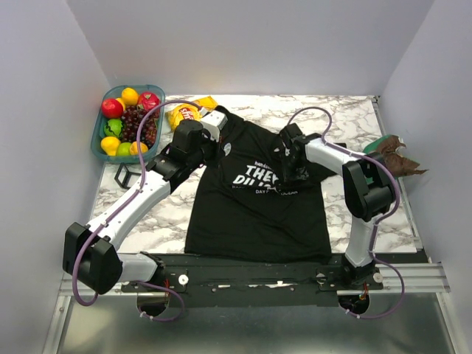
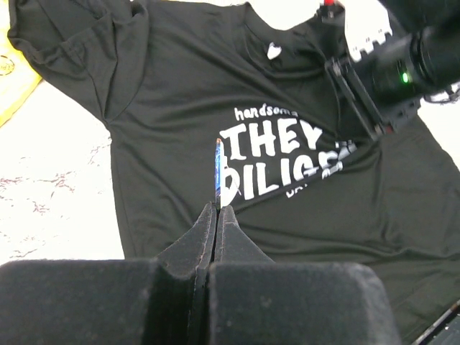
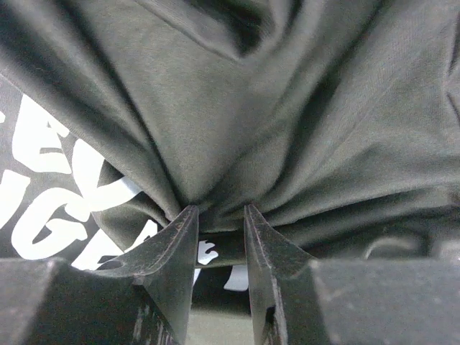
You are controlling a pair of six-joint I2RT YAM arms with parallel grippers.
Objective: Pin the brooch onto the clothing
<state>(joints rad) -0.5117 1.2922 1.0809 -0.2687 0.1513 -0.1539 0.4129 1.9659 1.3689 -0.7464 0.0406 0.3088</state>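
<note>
Top external view first: a black T-shirt lies spread out on the marble worktop, with its neck pointing away from the arms. Its big white words are partly hidden by a fold. The left arm reaches across to the upper left part of the shirt. The right arm bends in from the other side to the middle of the chest. From the left wrist view, the left claw is squeezed tight, its two fingers pressed together, and a thin flat thing stands up from between the tips. That is the brooch, seen from its thin edge, in front of the big white letters "THEY". It does not touch the cloth. From the right wrist view, the right claw is closing on a bunch of the black cloth between its fingers, and folds spread out from that spot. At the far left of the worktop sits a blue basket full of fruit. A yellow snack bag lies just beside it, near the shirt's sleeve.
</note>
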